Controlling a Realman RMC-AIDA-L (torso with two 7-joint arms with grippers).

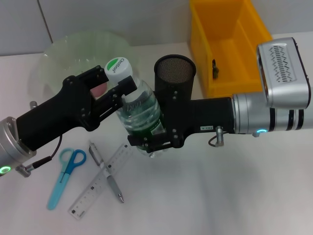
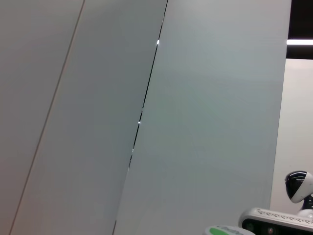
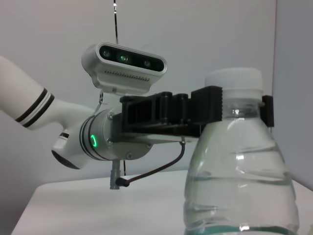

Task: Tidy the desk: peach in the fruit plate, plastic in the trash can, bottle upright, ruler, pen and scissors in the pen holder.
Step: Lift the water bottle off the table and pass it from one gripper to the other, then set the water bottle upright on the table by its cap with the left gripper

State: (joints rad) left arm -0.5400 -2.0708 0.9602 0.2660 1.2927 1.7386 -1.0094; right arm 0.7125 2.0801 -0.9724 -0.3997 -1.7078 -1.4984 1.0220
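- Bottle position: the clear plastic water bottle with a green-and-white cap (image 1: pixel 139 110) is held above the middle of the white desk (image 1: pixel 210 196), just left of the black mesh pen holder (image 1: pixel 175 73) and in front of the pale green ribbed fruit plate (image 1: pixel 63 54).
- Left gripper (image 1: pixel 124 88): its black fingers (image 3: pixel 210 105) are closed on the bottle's neck, just under the cap; the right wrist view shows them on both sides of the neck.
- Right gripper (image 1: pixel 151 142): it reaches in from the right, low against the bottle's body near the green label. Whether its fingers clamp the bottle or only stand beside it cannot be told.
- Step in hand, as judged: handing the bottle from the right gripper to the left. It appears close to vertical, its base hidden behind the right gripper.
- Procedure: open the lower gripper first, then confirm the base sits flat on the desk before releasing the neck grip, and retract each arm straight away from the bottle so nothing brushes it.
- Caution: the pen holder stands just beside the bottle; a sideways retreat of the right arm could knock either over.
- Remaining items: the blue-handled scissors (image 1: pixel 66 176), the clear plastic ruler (image 1: pixel 100 183) and the silver pen (image 1: pixel 106 171), which lies across the ruler, are on the near left of the desk.
- A pink object in the plate, mostly hidden behind the left gripper, may be the peach.
- The yellow plastic bin (image 1: pixel 227 41) stands far right.
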